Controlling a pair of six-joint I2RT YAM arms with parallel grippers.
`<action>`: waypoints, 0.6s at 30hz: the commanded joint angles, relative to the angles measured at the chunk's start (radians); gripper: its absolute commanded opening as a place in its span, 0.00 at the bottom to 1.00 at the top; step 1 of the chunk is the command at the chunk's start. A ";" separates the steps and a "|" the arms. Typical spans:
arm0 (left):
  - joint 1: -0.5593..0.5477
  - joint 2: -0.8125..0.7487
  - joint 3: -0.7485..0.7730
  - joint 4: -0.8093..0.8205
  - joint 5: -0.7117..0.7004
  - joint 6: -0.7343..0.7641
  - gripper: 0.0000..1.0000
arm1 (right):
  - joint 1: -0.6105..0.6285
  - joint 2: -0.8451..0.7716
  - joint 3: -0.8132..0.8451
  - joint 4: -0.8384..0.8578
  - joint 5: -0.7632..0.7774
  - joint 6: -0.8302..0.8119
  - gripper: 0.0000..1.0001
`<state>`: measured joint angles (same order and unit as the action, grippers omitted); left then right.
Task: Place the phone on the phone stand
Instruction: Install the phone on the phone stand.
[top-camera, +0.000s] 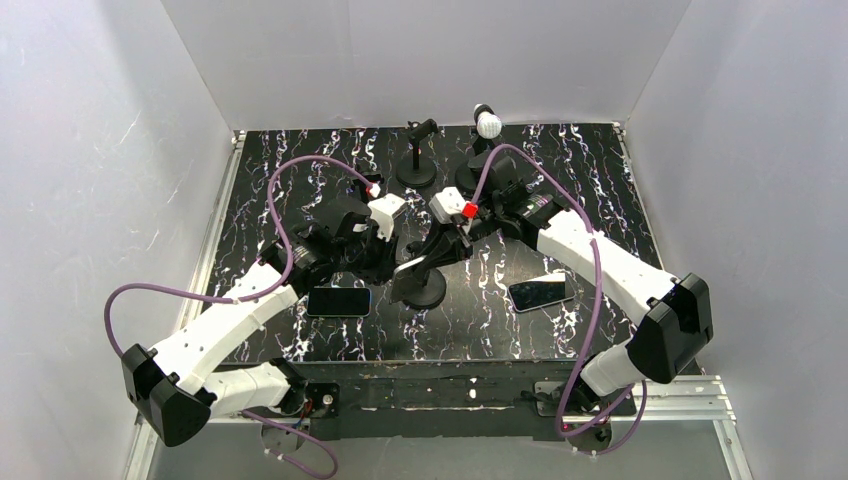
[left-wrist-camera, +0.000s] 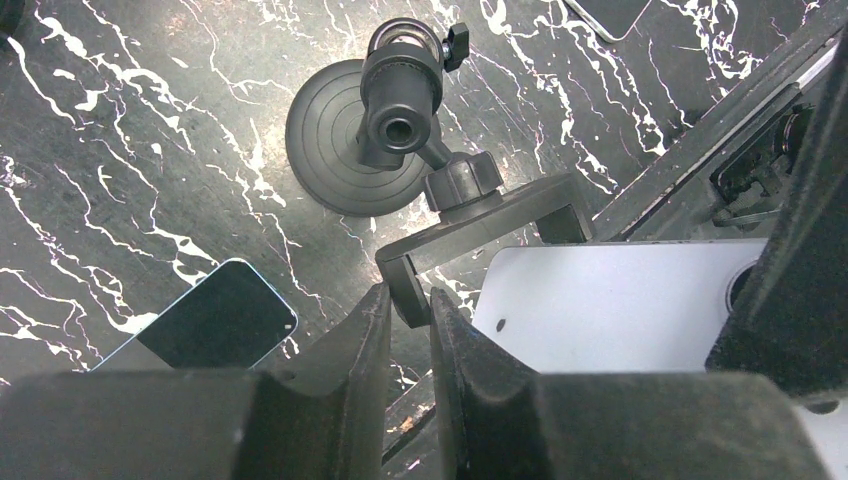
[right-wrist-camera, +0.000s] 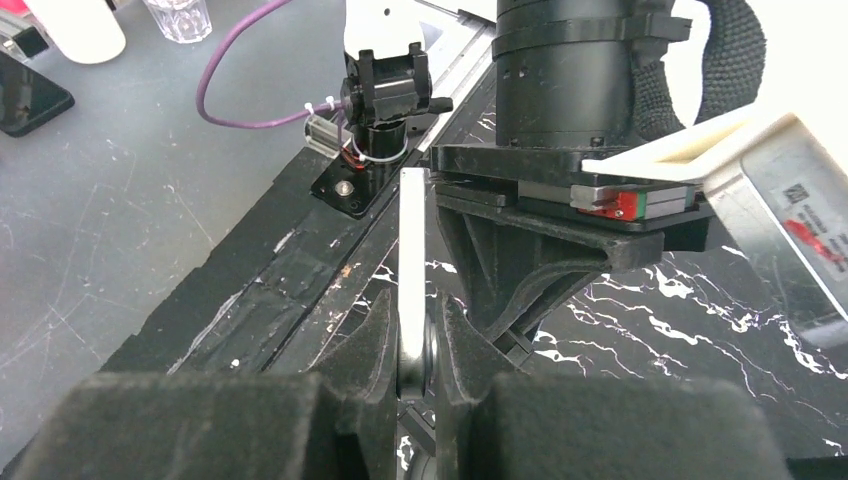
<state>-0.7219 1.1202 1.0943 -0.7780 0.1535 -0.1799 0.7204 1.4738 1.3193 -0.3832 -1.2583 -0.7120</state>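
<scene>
The phone stand is black, with a round base and a clamp bracket on a ball joint; it stands mid-table. My left gripper is shut on the end of the bracket's side arm. The phone shows its white back beside that bracket. It appears edge-on in the right wrist view, upright between the fingers of my right gripper, which is shut on it. From above, both grippers meet over the stand, with the phone tilted against it.
Two more phones lie flat on the table: one at the front left, one at the right. Two other stands are at the back, one with a white ball. The table's front edge is close.
</scene>
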 joint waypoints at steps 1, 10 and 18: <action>0.000 -0.025 0.001 -0.004 0.035 0.006 0.00 | 0.005 -0.015 0.057 -0.029 -0.015 -0.093 0.01; -0.001 -0.029 0.004 -0.011 0.039 0.012 0.00 | 0.005 0.000 0.076 -0.034 -0.022 -0.116 0.01; 0.000 -0.028 0.005 -0.015 0.042 0.012 0.00 | 0.005 0.026 0.099 -0.092 0.010 -0.173 0.01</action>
<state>-0.7219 1.1202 1.0943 -0.7784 0.1547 -0.1753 0.7231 1.4879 1.3506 -0.4511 -1.2331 -0.8310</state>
